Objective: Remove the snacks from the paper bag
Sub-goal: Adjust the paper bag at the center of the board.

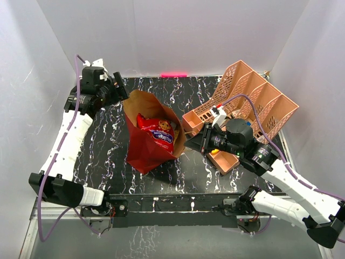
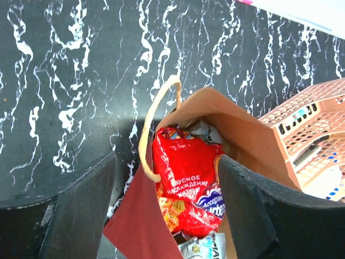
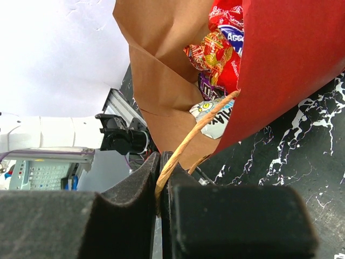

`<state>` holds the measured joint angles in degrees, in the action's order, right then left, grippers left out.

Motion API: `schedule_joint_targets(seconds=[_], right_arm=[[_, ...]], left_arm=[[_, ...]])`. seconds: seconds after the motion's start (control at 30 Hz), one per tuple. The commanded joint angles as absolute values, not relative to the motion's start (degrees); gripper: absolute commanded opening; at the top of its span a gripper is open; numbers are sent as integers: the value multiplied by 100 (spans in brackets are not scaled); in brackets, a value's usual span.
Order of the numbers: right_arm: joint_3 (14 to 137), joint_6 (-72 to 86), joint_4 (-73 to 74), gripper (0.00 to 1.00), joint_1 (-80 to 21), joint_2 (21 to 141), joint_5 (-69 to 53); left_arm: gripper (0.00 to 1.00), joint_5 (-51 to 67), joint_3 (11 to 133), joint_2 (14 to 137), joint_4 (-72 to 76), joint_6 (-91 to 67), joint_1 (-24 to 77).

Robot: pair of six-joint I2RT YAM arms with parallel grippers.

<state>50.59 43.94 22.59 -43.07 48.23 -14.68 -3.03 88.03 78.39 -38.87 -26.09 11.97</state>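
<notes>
Two grippers attended one paper bag (image 1: 144, 154), which sat near the middle of the table (image 1: 105, 140) with its open mouth on the far side. Bare table surface lay between the bag and the left edge, and along the near edge. Toward the far right corner stood a peach organizer (image 1: 259, 97). Its nearest corner was just beside the bag's rim, and contact could not be confirmed.

The chip bag (image 1: 157, 133) lay in the bag's mouth, exposed from above. Candy packets (image 3: 211, 54) lay against it, partly covered, and their count could not be read. The red wall hid the deeper interior.

The left gripper (image 2: 166, 161) hovered above the mouth on the far left side, jaws spread wide and holding nothing. In the left wrist view, the chip bag lay in line between the fingers, below them and apart. The right gripper (image 3: 161, 156) was clamped tight on one looped handle (image 3: 205, 121) at the bag's right side.
</notes>
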Motion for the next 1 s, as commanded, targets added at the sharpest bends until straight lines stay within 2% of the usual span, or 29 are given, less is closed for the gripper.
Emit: schedule_joint_targets(seconds=[0.0,0.13,0.17,0.3,0.47,0.5,0.77,0.97], right_arm=[[5455,4342,2132,8,-4331,4745,-1327],[5443,4364,2139,8,-4326,4793,-1403],[5430,4368,2140,8,-4332,4813,-1420],[5436,4380,2092,10,-4332,4887,-1556],[5498,4354,1941,13,-4330,5120,-1835],[5525,4325,1876,13,-4328,5220,-1894],[6302,4185,1366,13,-4435,6541,-2707],[6911,4379,517,13,-4744,7585,-2866]], left_arm=[[70,11,9137,7973,-3583,-2478,1080],[66,-32,9293,8269,-3576,-2322,1055],[63,-53,9324,8327,-3577,-2314,1044],[42,-3,9352,8398,-3331,-2242,1035],[4,-69,9452,8265,-3092,-2241,1031],[0,-213,9471,8182,-3068,-2239,1035],[0,-1723,8524,6947,-1875,-2172,1028],[0,-3550,8918,6765,-1711,-1635,1019]])
